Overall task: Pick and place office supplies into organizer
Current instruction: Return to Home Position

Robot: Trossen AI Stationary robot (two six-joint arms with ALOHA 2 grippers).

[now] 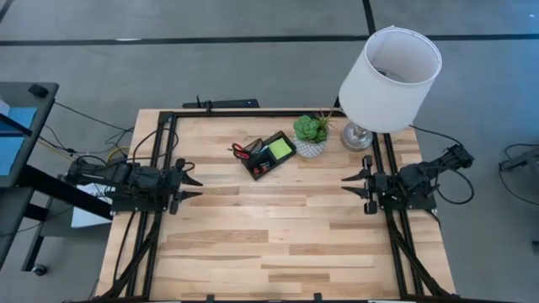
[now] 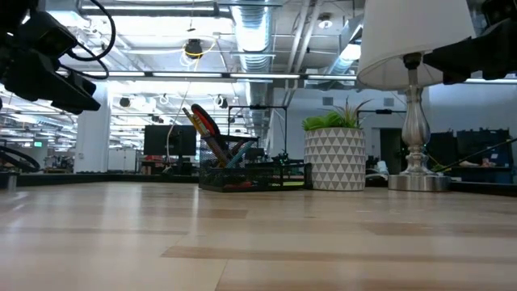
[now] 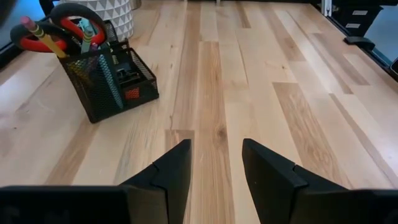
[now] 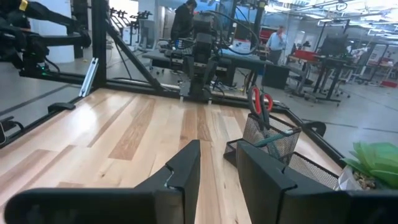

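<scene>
The white lampshade (image 1: pixel 390 77) rises closest to the overhead lens, at the 1 o'clock corner of the surface (image 1: pixel 278 244). The black organizer (image 1: pixel 253 171) sits toward 12 o'clock from centre. It holds the red-handled scissors (image 1: pixel 242 151), handles up, and the lime-green sticky-note pad (image 1: pixel 281 149). The potted plant (image 1: pixel 311 135) stands just beside it at 3 o'clock. The left end effector (image 1: pixel 195 188) hovers at 9 o'clock, released and empty. The right end effector (image 1: pixel 345 184), at 3 o'clock, is likewise released.
</scene>
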